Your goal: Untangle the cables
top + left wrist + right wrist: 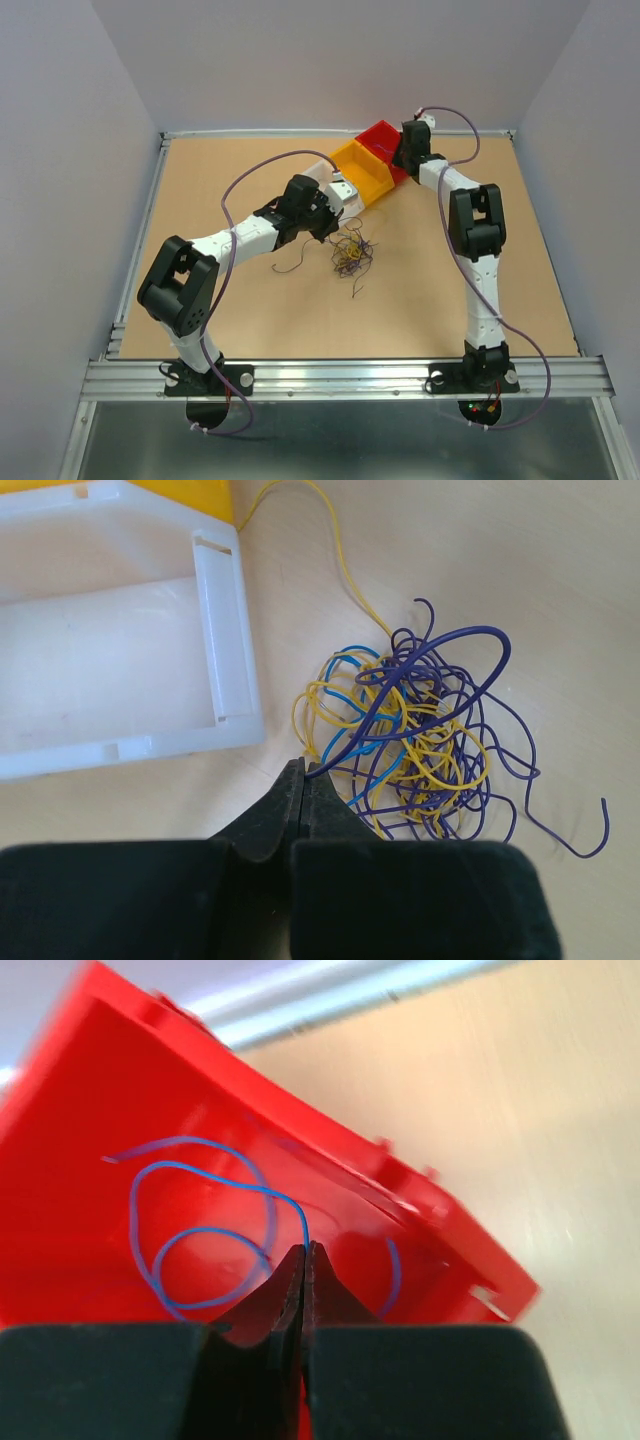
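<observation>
1. Nearest the left wrist lens, at 6 o'clock: left jaws, pressed fully together, nipping the end of a purple strand (478, 631) at their tip.
2. From that tip toward 1 o'clock: the cables (420, 740), a loose clump of yellow, blue and dark purple wire on the table (560, 560), with one yellow tail running off to 12 o'clock.
3. At 10 o'clock of the tip, just beside the clump: a white bin (225, 630), with a sliver of yellow bin (200, 492) behind it.
4. From above: left arm (250, 232) reaching in from 7 o'clock. Clump near mid-table, at 4 o'clock of its wrist. Stray purple wires lying at the clump's 9 and 6 o'clock.
5. At 1 o'clock of the clump: the yellow bin, then a red bin (380, 133) touching it.
6. Farthest right: right arm (480, 225) bent over the red bin. Right jaws likewise closed with no gap, gripping a blue strand (270, 1192) that curls in loops across the bin's inside. Cannot tell whether the loops touch the bin floor.
</observation>
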